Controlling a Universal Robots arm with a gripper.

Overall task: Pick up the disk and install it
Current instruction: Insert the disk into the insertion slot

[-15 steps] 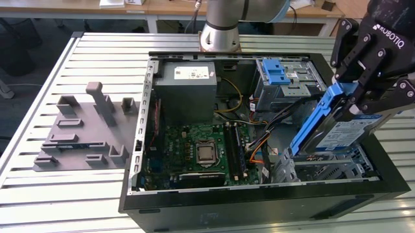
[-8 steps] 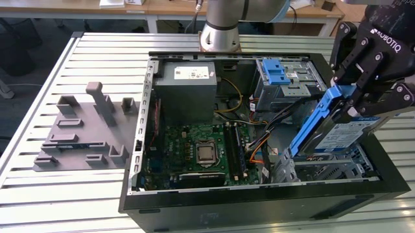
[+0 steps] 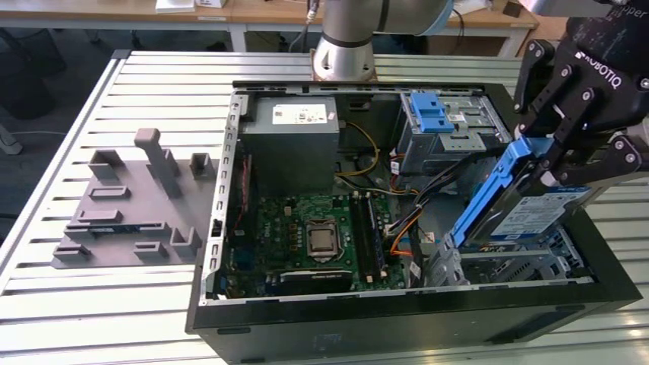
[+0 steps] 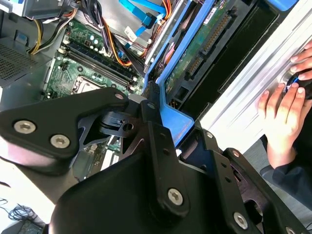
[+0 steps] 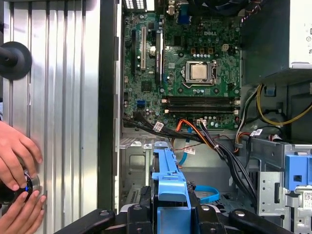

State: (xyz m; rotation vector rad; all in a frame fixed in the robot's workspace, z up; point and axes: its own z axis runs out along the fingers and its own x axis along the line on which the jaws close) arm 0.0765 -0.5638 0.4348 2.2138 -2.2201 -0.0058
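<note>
Robot gripper (image 3: 545, 156) clenches the disk (image 3: 527, 209) by the upper end of its blue frame. The drive hangs below the fingers, its long axis steeply tilted and its lower end at the mouth of the metal bay (image 3: 527, 266) in the open computer case (image 3: 406, 327). Loose cables (image 3: 408, 220) crowd beside the bay, and a person's hand (image 5: 14, 156) rests outside the case.

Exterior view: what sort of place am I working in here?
Probably a robotics lab or workshop bench: an open computer case sits on a slatted metal table, a grey slotted stand lies beside it, and wooden desks line the back. The gripper holds the disk over the case.
</note>
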